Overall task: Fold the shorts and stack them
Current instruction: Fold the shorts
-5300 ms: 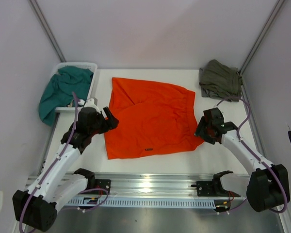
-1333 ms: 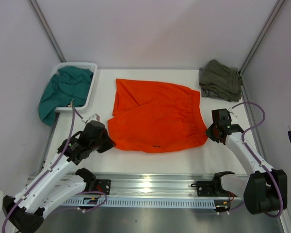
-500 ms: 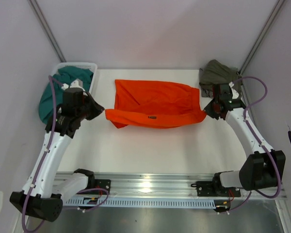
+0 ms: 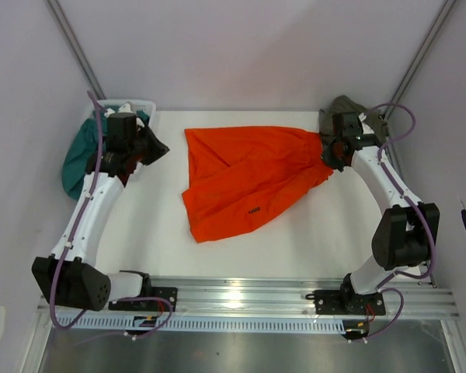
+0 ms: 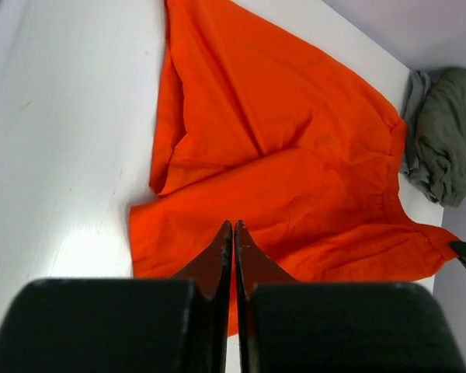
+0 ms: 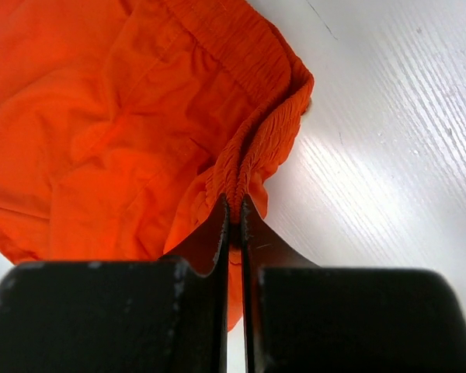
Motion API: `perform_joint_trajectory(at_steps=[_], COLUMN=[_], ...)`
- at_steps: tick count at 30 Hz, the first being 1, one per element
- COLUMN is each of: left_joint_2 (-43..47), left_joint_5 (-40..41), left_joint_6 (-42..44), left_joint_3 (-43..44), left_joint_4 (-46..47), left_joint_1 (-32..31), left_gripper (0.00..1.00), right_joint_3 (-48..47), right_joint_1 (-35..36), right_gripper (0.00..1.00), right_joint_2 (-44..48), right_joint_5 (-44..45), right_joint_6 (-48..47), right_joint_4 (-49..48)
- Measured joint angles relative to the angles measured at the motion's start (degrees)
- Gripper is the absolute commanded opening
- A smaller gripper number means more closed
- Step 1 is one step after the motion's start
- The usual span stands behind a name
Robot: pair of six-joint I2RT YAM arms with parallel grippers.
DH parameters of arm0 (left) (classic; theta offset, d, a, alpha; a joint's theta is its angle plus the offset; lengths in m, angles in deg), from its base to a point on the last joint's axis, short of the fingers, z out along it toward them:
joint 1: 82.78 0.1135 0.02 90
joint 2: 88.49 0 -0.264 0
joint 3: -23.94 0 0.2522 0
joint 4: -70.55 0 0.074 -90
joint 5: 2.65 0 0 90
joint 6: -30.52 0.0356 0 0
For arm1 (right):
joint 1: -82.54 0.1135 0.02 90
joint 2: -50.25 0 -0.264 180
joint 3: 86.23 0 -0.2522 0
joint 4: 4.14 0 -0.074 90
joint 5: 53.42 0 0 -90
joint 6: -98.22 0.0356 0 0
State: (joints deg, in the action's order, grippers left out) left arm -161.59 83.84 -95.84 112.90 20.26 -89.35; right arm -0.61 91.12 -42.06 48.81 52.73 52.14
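Top external view shows the orange shorts (image 4: 245, 175) lying rumpled in the middle of the white table (image 4: 311, 233), with the small dark hem tag (image 4: 256, 208) facing up near the front edge. The right gripper (image 4: 326, 153) pinches their far right corner; the right wrist view shows its fingers clamped on the gathered elastic waistband (image 6: 252, 151). The left gripper (image 4: 157, 148) hangs beside the white basket (image 4: 144, 105) holding the teal garment (image 4: 78, 159), apart from the shorts, its fingers (image 5: 224, 249) pressed together on nothing. An olive-green garment (image 4: 343, 109) sits in the back right corner.
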Motion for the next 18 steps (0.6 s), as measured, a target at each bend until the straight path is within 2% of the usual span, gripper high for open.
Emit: perform_joint_trajectory(at_steps=[1, 4, 5, 7, 8, 11, 13, 18], left_joint_2=[0.7, 4.4, 6.2, 9.6, 11.6, 17.9, 20.7, 23.8], left_joint_5=[-0.7, -3.2, -3.8, -4.9, -4.8, -4.4, -3.7, -1.6], left_joint_6=[0.0, 0.0, -0.2, -0.4, -1.1, -3.3, -4.8, -7.4], left_joint_3=[-2.1, -11.5, -15.8, -23.5, -27.1, -35.1, -37.3, -42.3], left_joint_4=[1.6, 4.8, 5.3, 5.2, 6.1, 5.7, 5.6, 8.2], left_joint_1=[0.0, -0.3, -0.7, -3.0, -5.1, -13.9, -18.3, -20.7], left_gripper=[0.05, 0.24, 0.46, 0.66, 0.81, 0.89, 0.90, 0.92], right_joint_3=[0.3, 2.2, 3.4, 5.7, 6.7, 9.4, 11.1, 14.4], right_joint_1=[0.1, 0.3, 0.3, 0.3, 0.3, 0.3, 0.3, 0.4], right_gripper=[0.00, 0.00, 0.00, 0.00, 0.00, 0.00, 0.00, 0.00], right_joint_2=[0.0, 0.4, 0.7, 1.0, 1.0, 1.1, 1.3, 2.6], right_joint_5=[0.1, 0.5, 0.6, 0.7, 0.8, 0.9, 0.9, 0.8], right_joint_6=[0.0, 0.0, 0.0, 0.0, 0.0, 0.0, 0.0, 0.0], right_joint_4=[0.0, -1.1, -1.4, -1.6, -1.6, -2.1, -2.8, -4.3])
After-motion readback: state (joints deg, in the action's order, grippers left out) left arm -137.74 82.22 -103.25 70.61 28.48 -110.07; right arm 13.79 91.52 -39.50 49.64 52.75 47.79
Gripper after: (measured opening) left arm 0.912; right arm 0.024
